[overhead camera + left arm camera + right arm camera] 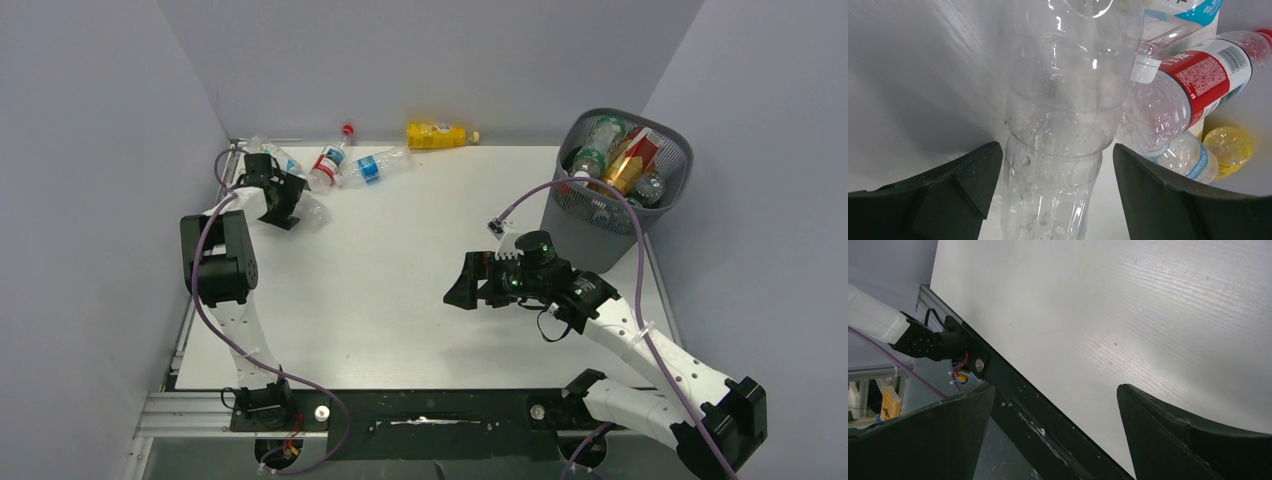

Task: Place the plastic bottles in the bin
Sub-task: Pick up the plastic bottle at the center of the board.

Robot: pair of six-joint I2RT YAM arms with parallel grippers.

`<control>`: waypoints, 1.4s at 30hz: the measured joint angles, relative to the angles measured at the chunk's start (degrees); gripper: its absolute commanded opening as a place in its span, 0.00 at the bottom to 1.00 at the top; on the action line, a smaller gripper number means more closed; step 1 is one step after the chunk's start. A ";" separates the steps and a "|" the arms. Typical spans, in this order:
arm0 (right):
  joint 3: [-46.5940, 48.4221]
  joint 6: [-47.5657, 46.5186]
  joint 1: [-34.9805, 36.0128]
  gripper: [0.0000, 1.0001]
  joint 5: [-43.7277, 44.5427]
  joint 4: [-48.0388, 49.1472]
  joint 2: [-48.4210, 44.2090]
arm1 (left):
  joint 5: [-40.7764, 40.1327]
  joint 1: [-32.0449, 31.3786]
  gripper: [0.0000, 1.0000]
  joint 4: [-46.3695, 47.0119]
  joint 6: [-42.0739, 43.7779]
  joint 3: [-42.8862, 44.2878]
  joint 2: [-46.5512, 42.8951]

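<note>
My left gripper (283, 203) is at the back left, open, its jaws on either side of a clear unlabelled plastic bottle (1058, 125) lying on the table, with a small gap on each side. This bottle also shows in the top view (312, 211). Beside it lie a red-labelled bottle (330, 160), a blue-labelled bottle (372, 167), a clear bottle with a light-blue label (277, 157) and a yellow bottle (437, 135). The dark mesh bin (600, 235) at the back right holds several bottles. My right gripper (463, 290) is open and empty over the table's middle.
Grey walls close in the left, back and right sides. The black rail (1013, 390) at the table's near edge and the left arm's base show in the right wrist view. In the left wrist view the red-labelled bottle (1198, 80) lies close to the right finger (1168, 200).
</note>
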 measured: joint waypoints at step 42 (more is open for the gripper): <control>9.51 5.55 9.40 0.98 8.24 11.80 9.73 | 2.80 -33.51 0.43 -5.25 5.75 -27.93 -49.40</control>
